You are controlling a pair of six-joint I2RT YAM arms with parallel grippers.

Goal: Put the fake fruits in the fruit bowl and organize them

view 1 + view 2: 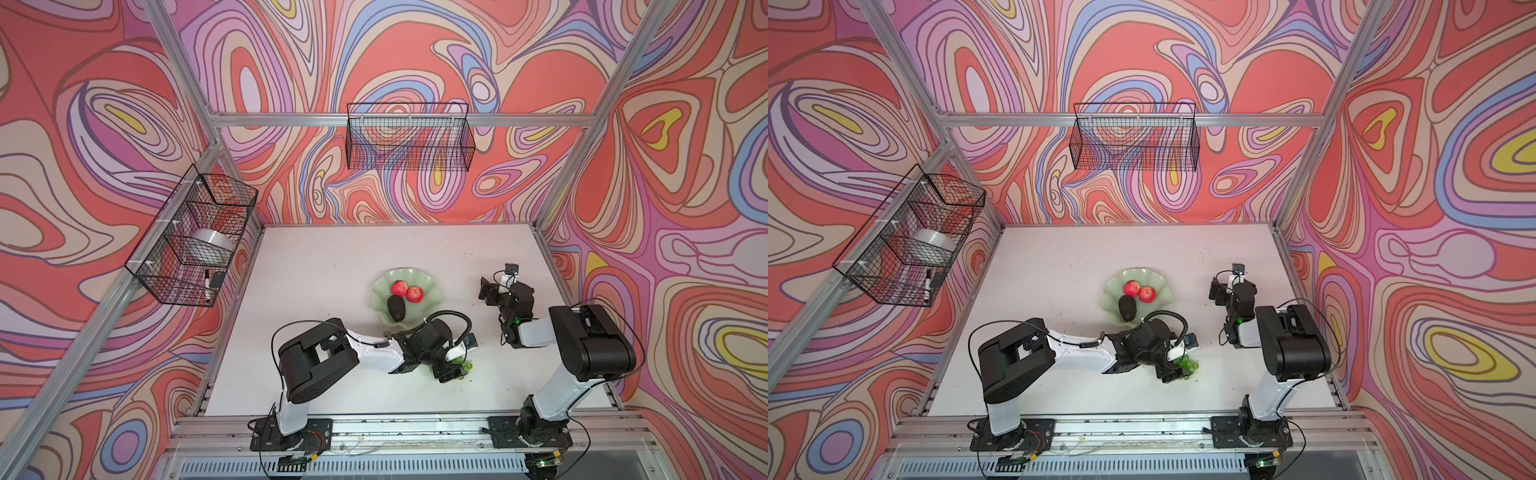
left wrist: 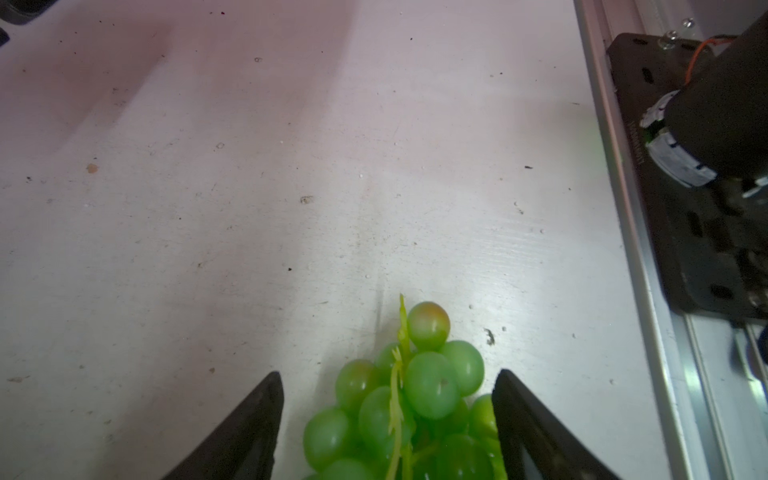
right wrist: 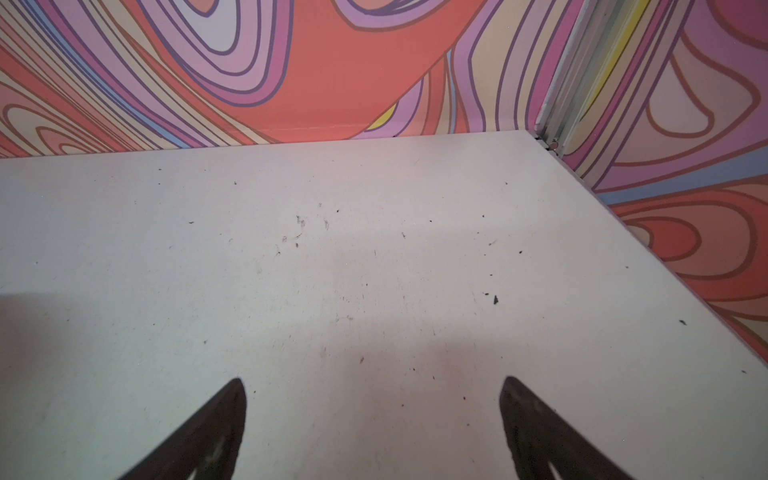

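The pale green fruit bowl (image 1: 432, 286) (image 1: 1165, 291) sits mid-table and holds two red apples (image 1: 399, 288) (image 1: 414, 294) and a dark avocado (image 1: 397, 308). A bunch of green grapes (image 1: 464, 366) (image 2: 415, 395) lies on the white table in front of the bowl. My left gripper (image 1: 453, 372) (image 2: 388, 376) is down over the grapes and open, one finger on each side of the bunch, with a gap at one finger. To the right of the bowl, my right gripper (image 1: 484, 291) (image 3: 374, 380) hangs open with only bare table between its fingers.
A black wire basket (image 1: 409, 137) hangs on the back wall. Another wire basket (image 1: 195, 237) on the left wall holds a tape roll and a marker. The right arm's base plate (image 2: 706, 166) and the front rail lie close beyond the grapes.
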